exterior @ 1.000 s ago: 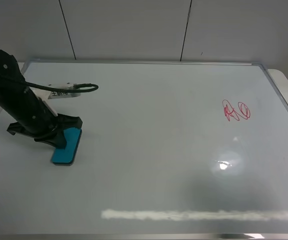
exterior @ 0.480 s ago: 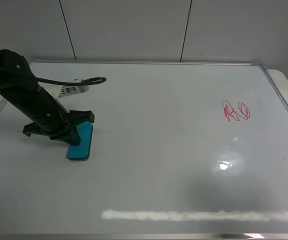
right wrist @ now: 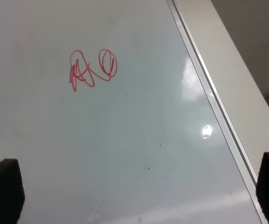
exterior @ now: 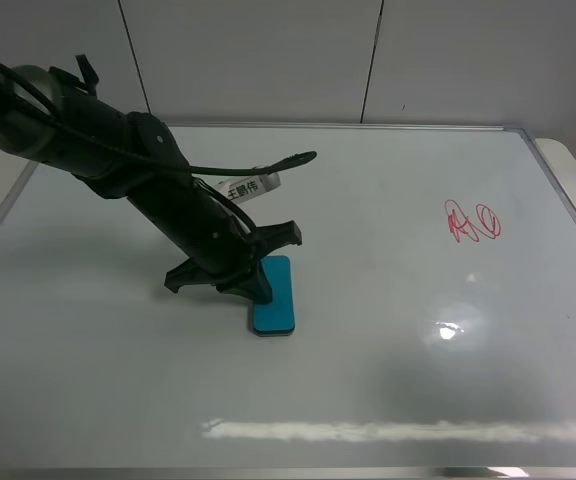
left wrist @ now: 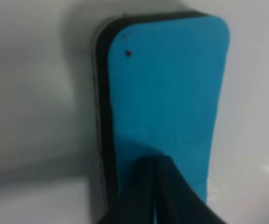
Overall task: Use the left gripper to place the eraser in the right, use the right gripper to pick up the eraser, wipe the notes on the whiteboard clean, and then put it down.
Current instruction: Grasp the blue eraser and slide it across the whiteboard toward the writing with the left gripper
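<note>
The teal-blue eraser lies flat on the whiteboard, left of its middle. My left gripper, on the thick black arm, is shut, with its fingertips pressed together on the eraser's top. The red notes sit at the board's right, far from the eraser. In the right wrist view the notes lie ahead of my right gripper, which is open and empty, with only its two fingertips showing. The right gripper is out of the exterior view.
The board's silver frame runs along the right side, with the beige table edge beyond it. A white tag and a cable hang from the left arm. A grey panelled wall stands behind the board.
My left gripper has slid the eraser rightward across the board, from near the left edge to left of the middle. The notes are unchanged.
</note>
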